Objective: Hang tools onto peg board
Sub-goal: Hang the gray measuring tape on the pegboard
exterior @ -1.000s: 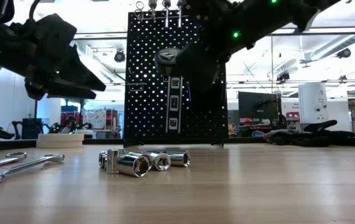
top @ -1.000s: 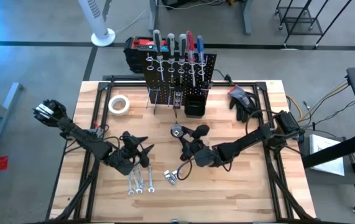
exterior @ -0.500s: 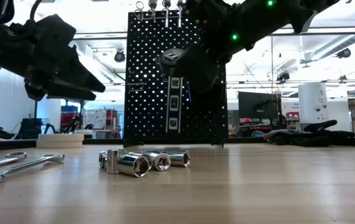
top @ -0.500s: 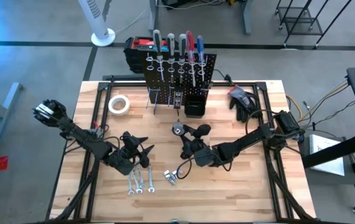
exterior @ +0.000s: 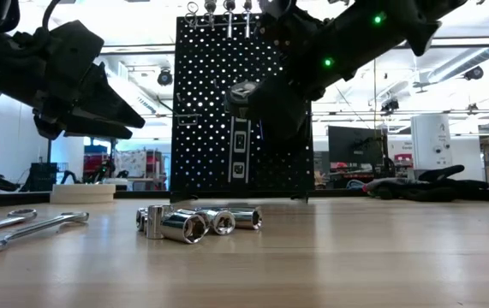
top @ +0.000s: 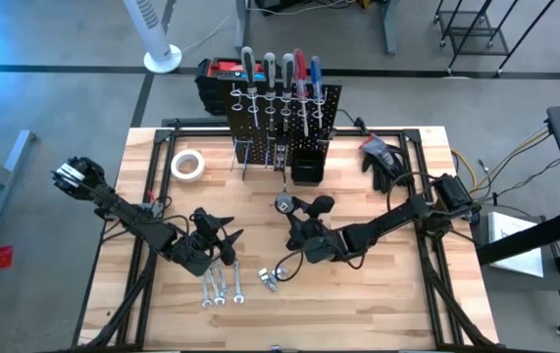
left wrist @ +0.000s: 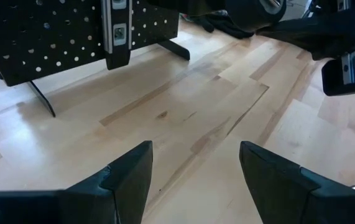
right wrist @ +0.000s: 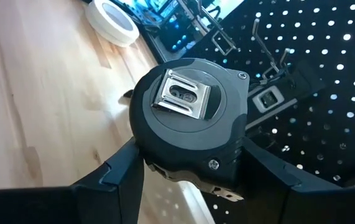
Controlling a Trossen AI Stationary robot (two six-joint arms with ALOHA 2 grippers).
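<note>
Nearer perforated peg board | round dark tape measure, steel clip

Surface: pale wood planks, smooth, soft shine. Peg board: black metal, full of holes, matt. Tape measure: dark grey plastic, matt, with shiny silver metal clip and small screws. Sockets: silver metal, very shiny, mirror-like. Wrenches: silver metal, glossy. Tape roll: white, looks like paper. Left gripper fingers: black plastic, matt, smooth. Gloves: black cloth, bit of red.
</note>
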